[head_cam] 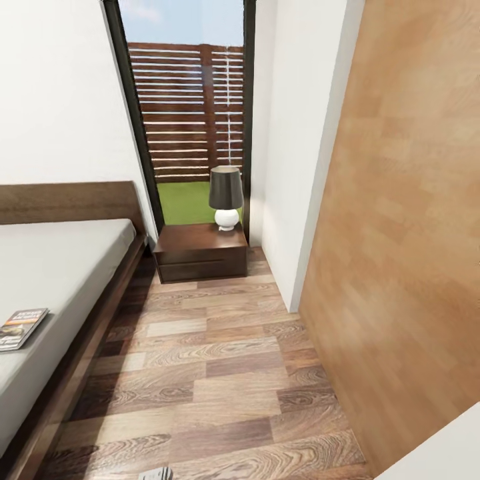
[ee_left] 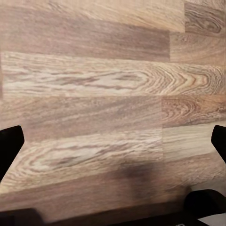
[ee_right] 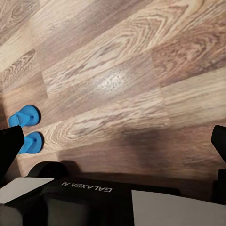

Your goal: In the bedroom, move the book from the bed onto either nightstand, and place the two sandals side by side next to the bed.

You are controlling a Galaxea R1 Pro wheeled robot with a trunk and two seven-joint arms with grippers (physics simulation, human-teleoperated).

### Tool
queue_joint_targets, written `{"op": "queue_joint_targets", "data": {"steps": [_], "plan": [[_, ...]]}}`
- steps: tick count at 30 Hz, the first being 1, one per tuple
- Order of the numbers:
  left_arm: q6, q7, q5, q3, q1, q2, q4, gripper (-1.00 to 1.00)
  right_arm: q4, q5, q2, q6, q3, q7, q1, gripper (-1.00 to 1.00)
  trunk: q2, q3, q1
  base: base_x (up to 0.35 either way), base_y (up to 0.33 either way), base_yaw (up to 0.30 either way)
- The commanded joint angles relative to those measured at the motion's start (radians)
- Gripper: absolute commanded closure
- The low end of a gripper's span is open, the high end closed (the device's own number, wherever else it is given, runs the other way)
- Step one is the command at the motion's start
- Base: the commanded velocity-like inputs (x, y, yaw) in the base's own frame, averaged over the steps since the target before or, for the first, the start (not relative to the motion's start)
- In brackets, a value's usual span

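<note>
1. The bedroom's plank floor (head_cam: 220,373) ran as an open aisle between the bed and the tan wood wall panel (head_cam: 407,253), bare up to the nightstand but for a small grey object at the near end.
2. The bed (head_cam: 60,267) lay along the left of the head view, its pale mattress cover inside a dark wooden frame whose long side edge bordered the aisle; the headboard (head_cam: 67,202) stood against the white far wall.
3. A tall dark-framed window (head_cam: 190,120) rose behind the nightstand, with a slatted fence and grass beyond it.
4. The nightstand (head_cam: 200,252) sat at the far end of the aisle, just beside the bed's head corner, its near part of the glossy top bare.
5. A lamp (head_cam: 226,197) with a dark shade and white base stood at the nightstand's far right corner.
6. The book (head_cam: 22,328) lay flat on the mattress, near the bed's aisle-side edge.
7. The two sandals (ee_right: 26,129) lay on the floor close together, seen in the right wrist view beside the robot's base.
8. The left gripper (ee_left: 113,143) and the right gripper (ee_right: 113,141) each hung over bare floor, fingers spread wide, holding nothing.
</note>
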Motion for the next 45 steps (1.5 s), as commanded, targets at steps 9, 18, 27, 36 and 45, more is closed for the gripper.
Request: {"op": "queue_joint_targets", "data": {"steps": [9, 18, 27, 36, 45], "plan": [[-0.004, -0.003, 0.008, -0.009, -0.001, 0.0, 0.001, -1.0, 0.002, -0.004, 0.0, -0.002, -0.001, 0.004, 0.0, -1.0, 0.0, 0.014, 0.0, 0.0, 0.0, 0.0], [-0.004, -0.003, 0.008, -0.009, 0.0, 0.0, 0.002, -1.0, 0.002, -0.004, 0.0, -0.002, -0.001, 0.004, -0.001, -1.0, 0.0, 0.028, 0.0, 0.0, 0.0, 0.0], [-0.004, -0.003, 0.008, -0.009, -0.001, 0.0, 0.002, -1.0, 0.002, -0.004, 0.0, -0.002, 0.0, 0.004, -0.001, -1.0, 0.0, 0.042, 0.0, 0.0, 0.0, 0.0], [-0.004, -0.003, 0.008, -0.009, -0.001, 0.0, 0.002, -1.0, 0.002, -0.004, 0.0, -0.002, 0.0, 0.004, 0.0, -1.0, 0.0, 0.057, 0.0, 0.0, 0.0, 0.0], [-0.004, -0.003, 0.008, -0.009, -0.001, 0.0, 0.002, -1.0, 0.002, -0.004, 0.0, -0.002, -0.001, 0.003, 0.0, -1.0, 0.0, 0.071, 0.0, 0.0, 0.0, 0.0]]}}
